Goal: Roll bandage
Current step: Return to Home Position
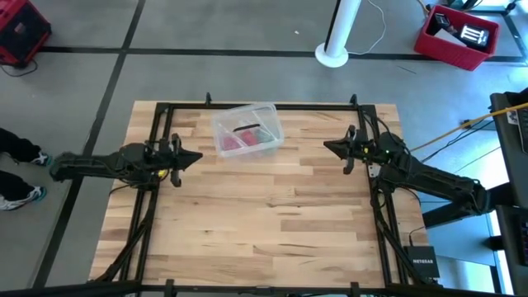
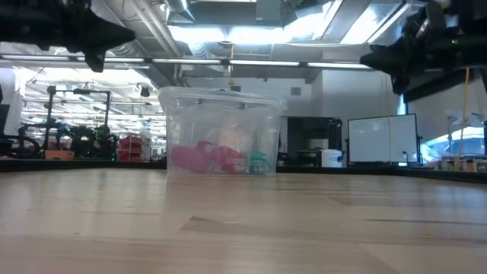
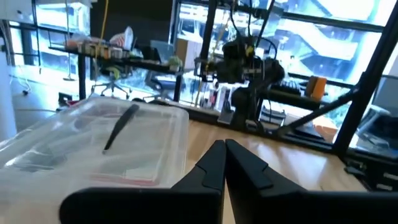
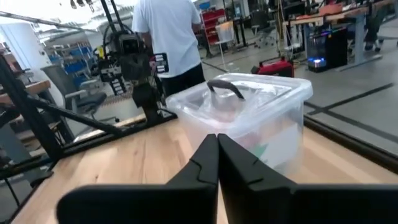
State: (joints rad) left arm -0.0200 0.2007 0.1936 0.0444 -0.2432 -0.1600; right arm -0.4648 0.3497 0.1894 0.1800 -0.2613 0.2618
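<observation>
The bandage does not show as a strip or roll on the table; it is hidden or out of view. My left gripper (image 1: 198, 157) (image 3: 224, 144) hovers level above the table's left side, shut and empty, pointing toward the table's right. My right gripper (image 1: 326, 147) (image 4: 217, 137) hovers level above the right side, shut and empty, pointing left. Between them, nearer the far edge, a clear plastic box (image 1: 247, 130) (image 2: 221, 129) stands on its base, lid on, with pink and green contents. Both grippers are clear of it.
A black rail frame (image 1: 264, 106) runs along the table's far edge and down both sides. A person in a white shirt (image 4: 165, 37) stands beyond the table's left side, and their shoes (image 1: 21, 157) show on the floor. Bare wood (image 1: 264, 223) lies in front of the box.
</observation>
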